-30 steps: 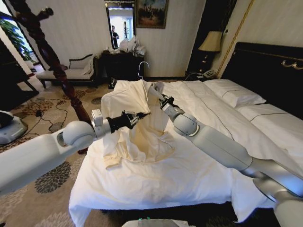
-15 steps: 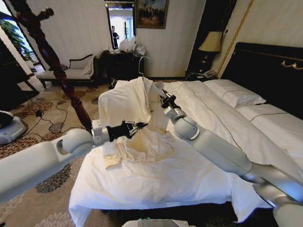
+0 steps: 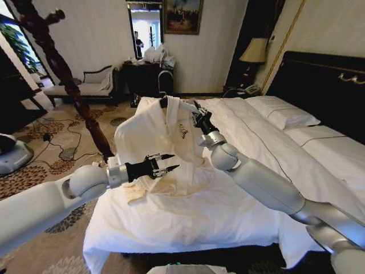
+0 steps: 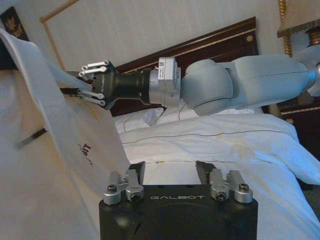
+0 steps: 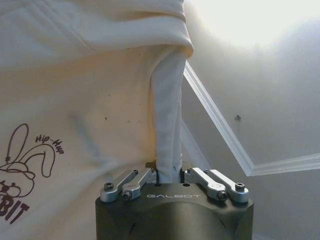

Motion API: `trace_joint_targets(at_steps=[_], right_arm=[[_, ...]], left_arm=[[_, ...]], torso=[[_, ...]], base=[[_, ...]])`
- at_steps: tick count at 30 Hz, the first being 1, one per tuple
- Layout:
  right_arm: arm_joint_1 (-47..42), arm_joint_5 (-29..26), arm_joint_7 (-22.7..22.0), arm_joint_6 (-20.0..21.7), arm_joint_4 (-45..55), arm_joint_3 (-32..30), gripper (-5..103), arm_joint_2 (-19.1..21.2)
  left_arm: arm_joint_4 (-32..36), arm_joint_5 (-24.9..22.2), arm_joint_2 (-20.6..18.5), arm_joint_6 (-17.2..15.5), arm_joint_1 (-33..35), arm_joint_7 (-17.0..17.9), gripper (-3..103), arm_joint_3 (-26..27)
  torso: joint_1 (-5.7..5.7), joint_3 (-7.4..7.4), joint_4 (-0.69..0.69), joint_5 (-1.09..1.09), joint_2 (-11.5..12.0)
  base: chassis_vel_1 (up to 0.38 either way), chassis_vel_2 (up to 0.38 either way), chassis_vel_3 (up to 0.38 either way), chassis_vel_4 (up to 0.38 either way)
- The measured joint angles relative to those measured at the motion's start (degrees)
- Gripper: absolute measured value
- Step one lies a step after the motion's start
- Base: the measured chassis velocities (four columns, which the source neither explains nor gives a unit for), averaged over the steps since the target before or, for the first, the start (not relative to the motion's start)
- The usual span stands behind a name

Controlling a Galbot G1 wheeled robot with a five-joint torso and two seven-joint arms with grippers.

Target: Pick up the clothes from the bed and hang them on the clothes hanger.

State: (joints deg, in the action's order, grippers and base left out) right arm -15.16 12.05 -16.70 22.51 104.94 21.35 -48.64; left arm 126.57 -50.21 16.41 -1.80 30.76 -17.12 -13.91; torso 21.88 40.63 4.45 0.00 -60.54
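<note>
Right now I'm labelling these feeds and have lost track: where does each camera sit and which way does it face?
Head view: on the head, facing forward and down over the bed; both arms show, left gripper open, right gripper pinching the clothes.
Left wrist view: behind the left gripper, facing the headboard.
Right wrist view: behind the right gripper, facing the gripped fabric.
Shared: head and left wrist views both show the right gripper.

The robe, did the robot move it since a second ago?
Yes. The right pincer, shut on the robe, lifted it higher, showing the chest emblem. The left pincer let go, dropped lower and now hangs open. The bed stayed put.
</note>
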Motion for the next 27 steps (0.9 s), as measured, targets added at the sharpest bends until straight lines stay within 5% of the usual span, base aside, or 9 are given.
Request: trace_joint_targets(at_steps=[11, 14, 22, 27], right_arm=[[-2.4, -9.1, -1.4, 2.6, 0.7, 1.1, 19, -0.7], [-4.9, -13.6, -3.0, 4.0, 1.2, 0.8, 19, -0.8], [-8.4, -14.2, -3.7, 3.4, 1.4, -1.6, 19, -0.2], [-10.4, -13.4, -3.7, 2.0, 2.0, -3.8, 19, 0.8]], left_arm=[[2.7, -2.3, -1.1, 1.1, 7.0, 0.9, 99, 11.7], [4.3, -6.8, -2.3, 1.2, 5.2, 1.8, 100, 14.0], [4.5, -15.4, -6.2, 1.4, 0.0, 2.0, 100, 18.4], [-0.9, -20.4, -9.7, 1.8, -4.1, -2.6, 100, 18.4]], torso=[[0.00, 0.00, 0.00, 0.00, 0.0], [0.00, 0.00, 0.00, 0.00, 0.0], [0.00, -0.01, -0.01, 0.02, 0.0], [0.01, 0.00, 0.02, 0.00, 0.0]], base=[[0.000, 0.000, 0.000, 0.000], [0.000, 0.000, 0.000, 0.000], [0.000, 0.000, 0.000, 0.000], [0.000, 0.000, 0.000, 0.000]])
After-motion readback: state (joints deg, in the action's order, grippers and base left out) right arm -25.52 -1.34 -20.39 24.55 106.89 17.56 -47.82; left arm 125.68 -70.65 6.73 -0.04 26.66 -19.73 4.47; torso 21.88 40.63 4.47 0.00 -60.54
